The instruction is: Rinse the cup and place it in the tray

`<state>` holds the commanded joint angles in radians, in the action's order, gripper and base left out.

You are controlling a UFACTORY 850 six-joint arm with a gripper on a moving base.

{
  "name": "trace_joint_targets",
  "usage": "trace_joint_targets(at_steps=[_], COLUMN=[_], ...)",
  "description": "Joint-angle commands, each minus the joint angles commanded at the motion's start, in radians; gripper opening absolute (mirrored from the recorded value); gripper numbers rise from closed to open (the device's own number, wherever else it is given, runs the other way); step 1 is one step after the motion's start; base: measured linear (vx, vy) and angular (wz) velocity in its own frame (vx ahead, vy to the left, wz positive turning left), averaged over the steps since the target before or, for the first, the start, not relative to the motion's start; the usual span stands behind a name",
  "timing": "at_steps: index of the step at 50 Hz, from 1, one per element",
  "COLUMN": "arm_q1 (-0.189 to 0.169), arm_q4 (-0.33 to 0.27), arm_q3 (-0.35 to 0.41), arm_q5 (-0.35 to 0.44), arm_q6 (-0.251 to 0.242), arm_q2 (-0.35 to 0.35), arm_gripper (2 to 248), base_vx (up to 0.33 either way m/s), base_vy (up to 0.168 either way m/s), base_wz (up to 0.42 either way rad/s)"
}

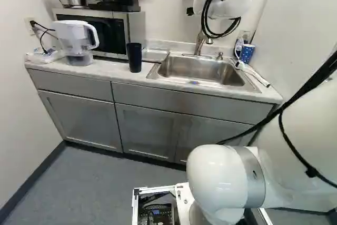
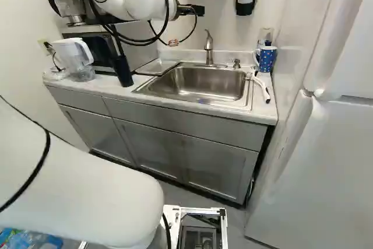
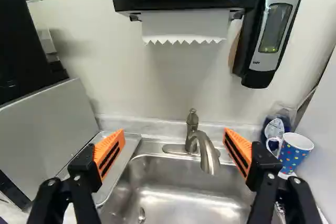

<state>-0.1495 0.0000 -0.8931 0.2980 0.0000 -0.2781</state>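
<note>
Tool (image 2: 195,10): fingers spread wide; nothing is held between the orange pads (image 3: 102,148).
Spotted cup (image 2: 266,58): set on the bench (image 2: 93,84), upper right of the right base view, beyond the sink (image 2: 198,83).
Dark cup (image 1: 134,57): stood upright, upper left of the left base view.
Tray (image 1: 156,55): laid between dark cup and sink.
Faucet (image 3: 207,153): seen ahead, between the fingers.

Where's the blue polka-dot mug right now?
Right base view: the polka-dot mug stands on the counter near the right rear corner of the sink, by a clear bottle.
</note>
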Motion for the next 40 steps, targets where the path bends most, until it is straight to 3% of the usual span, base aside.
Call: trace_joint_targets(at_steps=[18, 40], arm_q1=[-0.003, -0.010], arm_q4=[0.000, 0.000], arm_q3=[-0.020, -0.122], arm_q5=[0.000, 0.000], arm_q6=[0.000, 0.000], arm_q2=[0.023, 0.137], arm_gripper=[247, 247], base_vx=[0.000, 0.000], base_vy=[0.000, 0.000], base_wz=[0.000, 0.000])
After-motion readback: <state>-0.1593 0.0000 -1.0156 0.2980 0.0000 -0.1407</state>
